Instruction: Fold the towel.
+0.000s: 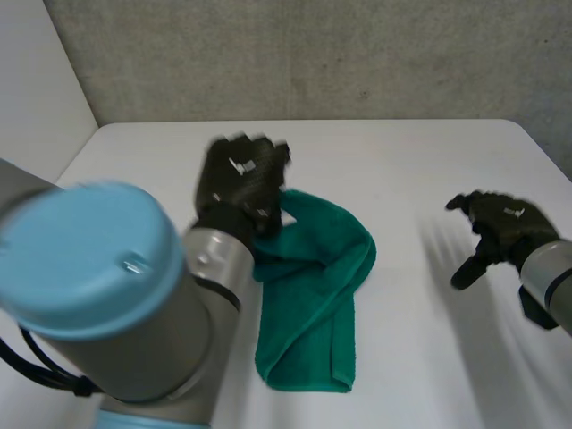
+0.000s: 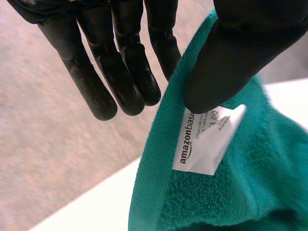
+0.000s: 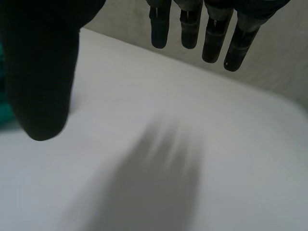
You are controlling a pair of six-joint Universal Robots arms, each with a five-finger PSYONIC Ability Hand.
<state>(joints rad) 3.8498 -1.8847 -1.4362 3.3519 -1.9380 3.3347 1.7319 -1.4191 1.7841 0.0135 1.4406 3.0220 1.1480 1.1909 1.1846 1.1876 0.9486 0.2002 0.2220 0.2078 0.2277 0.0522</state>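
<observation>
A green towel lies folded lengthwise on the white table, with its far corner raised into my left hand. In the left wrist view the thumb presses on the towel's edge just above a white label. That hand's fingers stretch out beside the cloth. My right hand hovers over bare table right of the towel. Its fingers are straight and spread, the thumb is apart from them, and nothing is between.
A grey wall runs behind the table's far edge. My left arm's big grey joint with a light-blue cap covers the near left of the table. A sliver of the towel shows beside my right thumb.
</observation>
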